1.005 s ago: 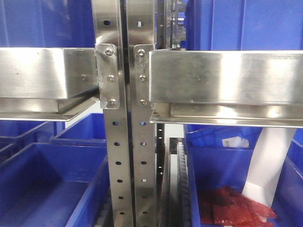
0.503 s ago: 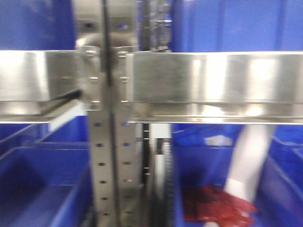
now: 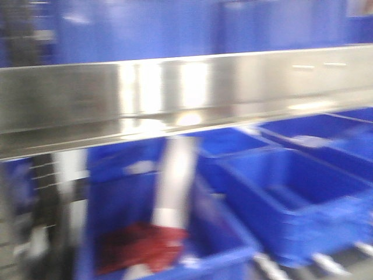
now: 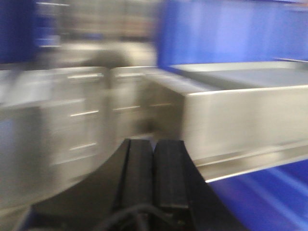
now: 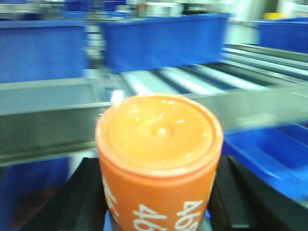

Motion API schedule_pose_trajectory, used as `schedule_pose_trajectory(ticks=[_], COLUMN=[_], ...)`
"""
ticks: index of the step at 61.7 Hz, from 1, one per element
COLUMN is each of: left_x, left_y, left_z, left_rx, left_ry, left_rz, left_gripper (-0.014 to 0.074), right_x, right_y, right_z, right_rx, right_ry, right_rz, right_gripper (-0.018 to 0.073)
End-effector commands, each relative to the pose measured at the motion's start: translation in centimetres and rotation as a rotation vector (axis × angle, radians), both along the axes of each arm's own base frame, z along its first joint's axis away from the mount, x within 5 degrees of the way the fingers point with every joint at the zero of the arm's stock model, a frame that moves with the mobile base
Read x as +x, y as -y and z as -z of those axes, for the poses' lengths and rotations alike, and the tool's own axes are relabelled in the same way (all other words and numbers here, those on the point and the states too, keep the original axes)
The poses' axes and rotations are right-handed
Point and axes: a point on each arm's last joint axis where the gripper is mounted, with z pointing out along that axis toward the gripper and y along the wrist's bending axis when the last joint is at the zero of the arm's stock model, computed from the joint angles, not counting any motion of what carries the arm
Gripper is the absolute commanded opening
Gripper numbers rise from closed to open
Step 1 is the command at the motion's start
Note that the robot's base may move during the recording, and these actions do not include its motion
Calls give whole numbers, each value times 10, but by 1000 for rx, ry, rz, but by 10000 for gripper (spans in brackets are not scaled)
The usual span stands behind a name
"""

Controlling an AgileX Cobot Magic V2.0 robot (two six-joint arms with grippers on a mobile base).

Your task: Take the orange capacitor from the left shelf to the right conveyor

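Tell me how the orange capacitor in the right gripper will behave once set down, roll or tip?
The orange capacitor looks rigid: its wall shows no dent between the black fingers. Its glossy skin may be slippery. As a cylinder it would probably roll if laid sideways, yet could stand on a flat end.

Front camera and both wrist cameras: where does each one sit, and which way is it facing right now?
Front view: on the robot, facing the right-hand shelf, with blue bins and red bags below its beam. The picture is blurred and no tool shows.
Left wrist view: behind the left tool, which is shut and empty, facing a steel beam.
Right wrist view: behind the right tool, shut on the orange capacitor, facing bins and rollers.
Shared: all three see shelf steel and blue bins.
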Motion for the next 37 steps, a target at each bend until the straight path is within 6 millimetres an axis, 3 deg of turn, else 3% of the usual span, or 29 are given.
schedule_pose_trajectory(ticks=[1, 37], left_x=[-3, -2], left_y=[0, 0], left_z=[-11, -11], left_rx=[-16, -16], left_ry=[114, 114], left_rz=[8, 6], left_gripper=[-105, -105], right_x=[0, 0], right_y=[1, 1], right_z=[-15, -15], right_rx=[-18, -18], right_ry=[99, 99], right_rz=[10, 10], right_gripper=[158, 158])
